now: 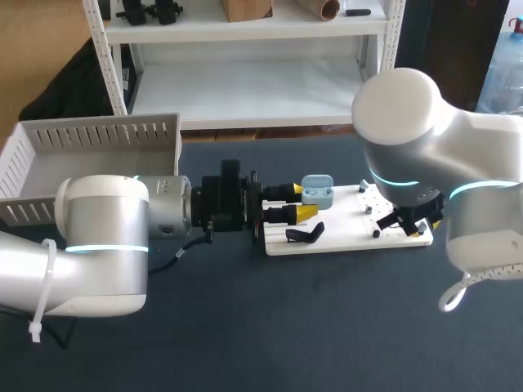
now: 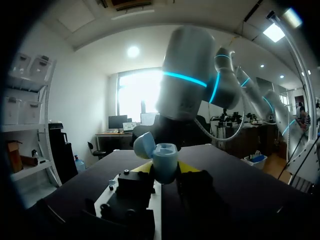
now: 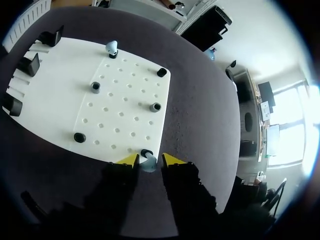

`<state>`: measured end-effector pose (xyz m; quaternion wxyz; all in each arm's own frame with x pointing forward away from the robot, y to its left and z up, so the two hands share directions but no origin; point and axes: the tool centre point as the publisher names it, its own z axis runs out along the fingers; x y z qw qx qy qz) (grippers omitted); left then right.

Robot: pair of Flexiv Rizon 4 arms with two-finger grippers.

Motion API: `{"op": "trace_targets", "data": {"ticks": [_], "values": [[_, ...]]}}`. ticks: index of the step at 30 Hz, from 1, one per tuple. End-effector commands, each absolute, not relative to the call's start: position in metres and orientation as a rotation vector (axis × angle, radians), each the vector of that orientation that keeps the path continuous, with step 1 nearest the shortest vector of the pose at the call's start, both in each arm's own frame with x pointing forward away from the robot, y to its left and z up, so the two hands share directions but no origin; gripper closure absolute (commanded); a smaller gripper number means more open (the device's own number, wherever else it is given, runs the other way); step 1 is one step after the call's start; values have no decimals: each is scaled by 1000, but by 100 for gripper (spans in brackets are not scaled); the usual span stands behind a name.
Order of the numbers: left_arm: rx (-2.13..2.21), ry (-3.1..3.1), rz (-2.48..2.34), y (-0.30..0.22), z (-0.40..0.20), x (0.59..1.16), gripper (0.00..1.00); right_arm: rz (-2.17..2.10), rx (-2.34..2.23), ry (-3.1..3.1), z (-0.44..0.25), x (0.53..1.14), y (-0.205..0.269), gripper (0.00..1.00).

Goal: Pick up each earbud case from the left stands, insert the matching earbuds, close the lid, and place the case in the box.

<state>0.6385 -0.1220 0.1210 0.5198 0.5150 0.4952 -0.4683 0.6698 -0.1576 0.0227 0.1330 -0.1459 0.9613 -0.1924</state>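
The blue earbud case (image 2: 164, 161) is up off the table, lid flipped open, pinched between the left gripper (image 1: 301, 202)'s yellow tips; it hangs over the 9 o'clock end of the white board (image 1: 351, 238); a black stand (image 1: 304, 235) lies just under it; the box (image 1: 90, 135) is off at 10 o'clock. At the board's 3 o'clock edge, the right gripper (image 3: 151, 160) sits around a pale earbud (image 3: 148, 164); can't tell if it's actually squeezing it.
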Motion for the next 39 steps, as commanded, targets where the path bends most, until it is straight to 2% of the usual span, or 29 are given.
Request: {"op": "trace_targets", "data": {"ticks": [1, 3, 5, 6, 17, 28, 39], "values": [[1229, 1188, -1116, -122, 121, 636, 100, -560, -420, 2784, 22, 669, -158, 76], [1229, 1188, -1116, -122, 121, 636, 100, -561, -421, 2785, 22, 669, -158, 84], [1229, 1188, -1116, -122, 121, 636, 100, -562, -423, 2787, 22, 669, -158, 98], [1229, 1188, -1116, -122, 121, 636, 100, -562, -423, 2787, 22, 669, -158, 100], [1229, 1188, -1116, -122, 121, 636, 100, -554, -408, 2780, 35, 664, -158, 100], [1229, 1188, -1116, -122, 121, 636, 100, -480, -363, 2749, 88, 636, -157, 100], [1229, 1188, -1116, -122, 121, 636, 100, -385, -489, 2692, 169, 597, -107, 100]]}}
